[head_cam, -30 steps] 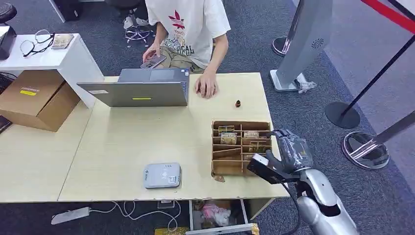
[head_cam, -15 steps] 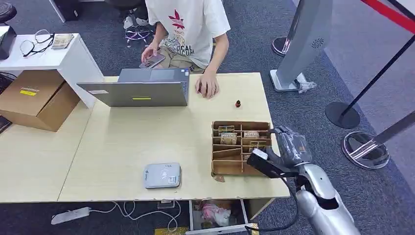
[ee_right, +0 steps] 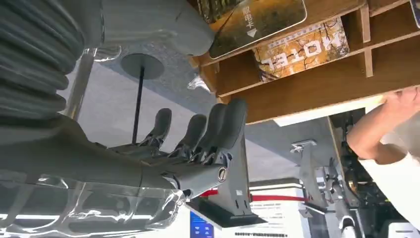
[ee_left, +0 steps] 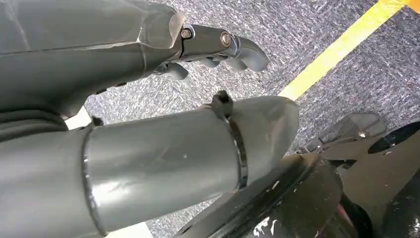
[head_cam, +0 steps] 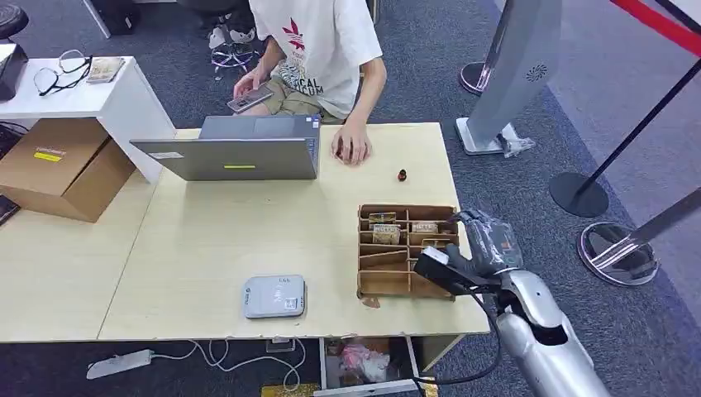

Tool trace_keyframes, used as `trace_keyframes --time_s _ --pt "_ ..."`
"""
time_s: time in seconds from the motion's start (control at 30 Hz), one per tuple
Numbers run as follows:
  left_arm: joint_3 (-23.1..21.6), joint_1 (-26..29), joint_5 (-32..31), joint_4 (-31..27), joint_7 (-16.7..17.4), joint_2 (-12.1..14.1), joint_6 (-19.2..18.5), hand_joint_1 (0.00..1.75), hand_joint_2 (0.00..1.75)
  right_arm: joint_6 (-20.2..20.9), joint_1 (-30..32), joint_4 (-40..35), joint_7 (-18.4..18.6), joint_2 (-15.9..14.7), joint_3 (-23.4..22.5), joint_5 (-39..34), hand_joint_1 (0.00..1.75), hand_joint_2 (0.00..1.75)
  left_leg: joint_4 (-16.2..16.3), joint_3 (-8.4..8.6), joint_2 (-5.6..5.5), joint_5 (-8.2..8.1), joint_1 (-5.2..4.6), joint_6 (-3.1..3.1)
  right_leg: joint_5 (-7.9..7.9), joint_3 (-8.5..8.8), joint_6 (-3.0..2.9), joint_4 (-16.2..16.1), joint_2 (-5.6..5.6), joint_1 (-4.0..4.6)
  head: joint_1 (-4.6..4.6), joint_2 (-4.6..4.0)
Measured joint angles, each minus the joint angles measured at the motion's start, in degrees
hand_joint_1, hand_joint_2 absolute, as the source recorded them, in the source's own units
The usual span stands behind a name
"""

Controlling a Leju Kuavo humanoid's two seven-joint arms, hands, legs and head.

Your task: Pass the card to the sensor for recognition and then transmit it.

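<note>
A wooden card organizer (head_cam: 369, 279) stands on the table's right side with several cards in its slots. My right hand (head_cam: 484, 244) is at its right edge. In the right wrist view the hand (ee_right: 188, 144) has its thumb (ee_right: 163, 29) up against a dark forest-print card (ee_right: 257, 15), while the fingers (ee_right: 218, 129) curl up outside the box wall. A card printed MOTEL (ee_right: 302, 49) lies in the slot beside it. The grey card sensor (head_cam: 274, 296) lies flat near the front edge, left of the organizer. My left hand (ee_left: 99, 59) hangs over carpet, holding nothing.
A person sits at the far side, one hand (head_cam: 350, 149) on the table, the other holding a phone (head_cam: 248, 101). An open laptop (head_cam: 231, 153) and a small dark bottle (head_cam: 402, 174) stand on the table. A cardboard box (head_cam: 62, 165) is at left, stanchion bases (head_cam: 579, 194) at right.
My right hand has crept slightly forward and inward along the organizer's right edge. The person's phone hand has moved to the left.
</note>
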Motion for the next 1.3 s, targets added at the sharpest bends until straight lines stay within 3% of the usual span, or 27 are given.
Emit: trace_keyframes --time_s 0.27,0.57,0.67,0.73,0.8,1.3 --pt "0.0 0.0 0.1 0.0 0.0 0.0 0.0 0.00 0.00 0.4 -0.4 1.2 -0.1 0.6 0.7 -0.2 0.99 1.75 0.0 0.00 0.00 0.00 0.00 0.00 0.00 0.00 0.00 0.0 0.00 0.00 0.00 0.00" --pt "0.0 0.0 0.0 0.0 -0.1 0.0 0.0 0.00 0.00 1.2 -0.4 1.9 0.0 1.1 1.8 -0.7 0.98 1.75 0.0 0.02 0.00 0.00 0.00 0.00 0.00 0.01 0.00 0.0 0.00 0.00 0.00 0.00" --pt "0.0 0.0 -0.2 0.0 -0.1 0.0 0.0 0.00 0.00 1.2 -0.3 2.2 0.2 1.2 2.1 -0.8 1.06 1.75 0.0 0.02 0.00 0.00 0.00 0.00 0.00 0.01 0.00 0.0 0.00 0.00 0.00 0.00" --pt "0.0 0.0 -0.2 0.0 -0.1 0.0 0.0 0.00 0.00 1.3 -0.3 2.2 0.2 1.2 2.3 -0.8 1.26 1.75 0.0 0.03 0.00 0.00 0.00 0.00 0.00 0.01 0.00 0.0 0.00 0.00 0.00 0.00" --pt "0.0 0.0 -0.2 0.0 -0.1 0.0 0.0 0.00 0.00 1.3 -0.3 2.3 0.2 1.2 2.4 -0.8 1.31 1.75 0.0 0.03 0.00 0.00 0.00 0.00 0.00 0.01 0.00 0.0 0.00 0.00 0.00 0.00" --pt "0.0 0.0 -1.1 0.0 -0.1 0.0 0.0 0.00 0.00 1.4 -0.1 2.4 0.4 1.2 2.6 -1.0 1.45 1.75 0.0 0.05 0.00 0.00 0.00 0.00 0.00 0.02 0.00 0.0 0.01 0.00 0.00 0.00"
